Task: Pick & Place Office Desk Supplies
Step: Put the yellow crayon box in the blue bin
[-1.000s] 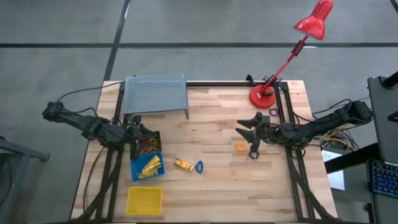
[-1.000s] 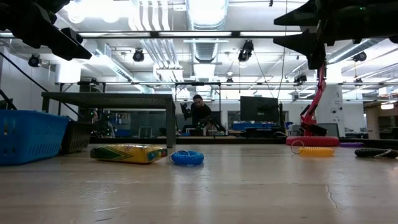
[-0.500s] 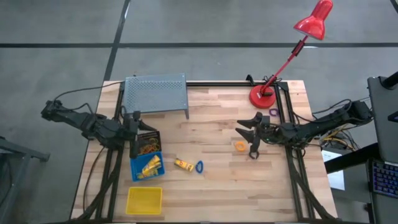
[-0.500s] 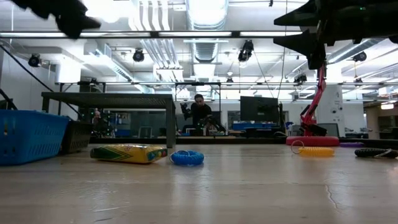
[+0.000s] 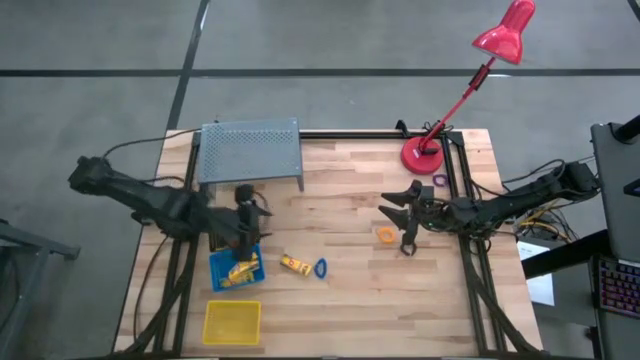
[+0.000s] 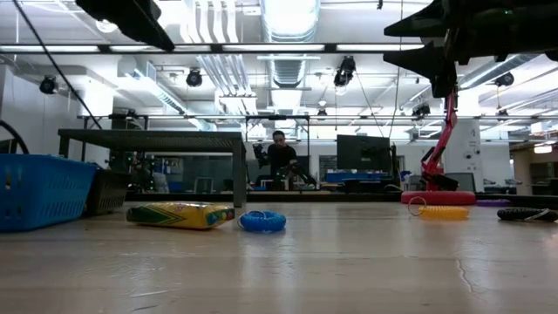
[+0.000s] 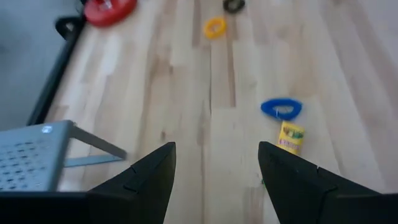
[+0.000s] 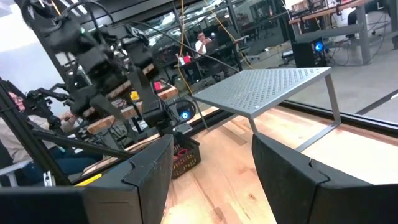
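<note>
Swinging away from the black bin (image 5: 240, 232) toward the table's middle, the left gripper (image 5: 249, 208) spread wide and empty, lining up on the yellow tube (image 5: 293, 264) and blue ring (image 5: 320, 267) lying loose nearby. Hanging wide and idle over the orange ring (image 5: 386, 235), the right gripper (image 5: 404, 222).

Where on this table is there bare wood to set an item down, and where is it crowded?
Free: mid-table between the shelf and lamp base, and the near edge right of the yellow bin. Crowded: around the blue bin, crayon box and blue ring.
</note>
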Motion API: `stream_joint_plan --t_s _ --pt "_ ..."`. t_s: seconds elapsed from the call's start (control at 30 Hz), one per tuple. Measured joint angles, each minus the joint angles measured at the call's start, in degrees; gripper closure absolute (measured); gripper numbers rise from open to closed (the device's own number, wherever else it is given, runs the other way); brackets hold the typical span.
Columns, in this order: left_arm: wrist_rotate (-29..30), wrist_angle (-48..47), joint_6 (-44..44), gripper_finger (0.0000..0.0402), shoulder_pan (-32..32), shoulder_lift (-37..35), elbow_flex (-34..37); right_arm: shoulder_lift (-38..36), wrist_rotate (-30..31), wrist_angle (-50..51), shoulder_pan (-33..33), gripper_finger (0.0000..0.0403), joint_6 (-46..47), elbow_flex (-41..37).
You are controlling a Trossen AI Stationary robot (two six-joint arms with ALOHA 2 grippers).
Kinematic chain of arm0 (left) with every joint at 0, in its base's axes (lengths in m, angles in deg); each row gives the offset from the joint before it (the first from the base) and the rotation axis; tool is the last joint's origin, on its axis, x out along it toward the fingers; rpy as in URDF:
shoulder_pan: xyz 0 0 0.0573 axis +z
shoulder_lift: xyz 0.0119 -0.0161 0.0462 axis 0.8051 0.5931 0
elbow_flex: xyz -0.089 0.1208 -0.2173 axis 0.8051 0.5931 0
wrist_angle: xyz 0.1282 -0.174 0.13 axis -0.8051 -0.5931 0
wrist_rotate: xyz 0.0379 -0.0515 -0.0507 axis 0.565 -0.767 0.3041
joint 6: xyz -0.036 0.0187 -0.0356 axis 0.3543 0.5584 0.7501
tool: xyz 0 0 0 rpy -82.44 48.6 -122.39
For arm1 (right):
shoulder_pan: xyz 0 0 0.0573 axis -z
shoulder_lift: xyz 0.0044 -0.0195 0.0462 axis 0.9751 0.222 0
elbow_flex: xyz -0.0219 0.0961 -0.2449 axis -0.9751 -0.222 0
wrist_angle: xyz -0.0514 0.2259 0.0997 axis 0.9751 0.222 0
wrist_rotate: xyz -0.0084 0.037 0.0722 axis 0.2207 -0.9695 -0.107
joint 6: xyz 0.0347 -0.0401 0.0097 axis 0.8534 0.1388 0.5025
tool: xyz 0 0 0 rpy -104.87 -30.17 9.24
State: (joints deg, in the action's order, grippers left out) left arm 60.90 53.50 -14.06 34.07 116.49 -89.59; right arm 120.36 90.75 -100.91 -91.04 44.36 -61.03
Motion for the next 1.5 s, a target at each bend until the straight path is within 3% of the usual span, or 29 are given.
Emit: stream_joint_plan --t_s 0.17,0.47,0.8,1.1,1.5 --pt "-2.57 2.61 0.00 0.0169 -0.01 9.25 -1.73 0.00 0.02 -0.01 0.00 0.0188 -0.03 0.00" --pt "-13.94 7.48 0.48 0.0169 0.01 22.20 -2.42 0.00 0.07 0.00 0.00 0.0188 0.01 0.00" --pt "-16.38 14.18 0.62 0.0169 0.05 30.33 -2.37 0.00 0.07 -0.02 0.02 0.0188 -0.03 0.00" --pt "-16.78 14.40 3.69 0.0169 0.05 37.49 -2.22 0.02 0.04 0.00 0.02 0.0188 -0.03 -0.02" --pt "-16.91 14.47 3.67 0.0169 0.22 38.95 -1.16 0.02 0.02 0.02 0.02 0.0188 0.03 -0.02"
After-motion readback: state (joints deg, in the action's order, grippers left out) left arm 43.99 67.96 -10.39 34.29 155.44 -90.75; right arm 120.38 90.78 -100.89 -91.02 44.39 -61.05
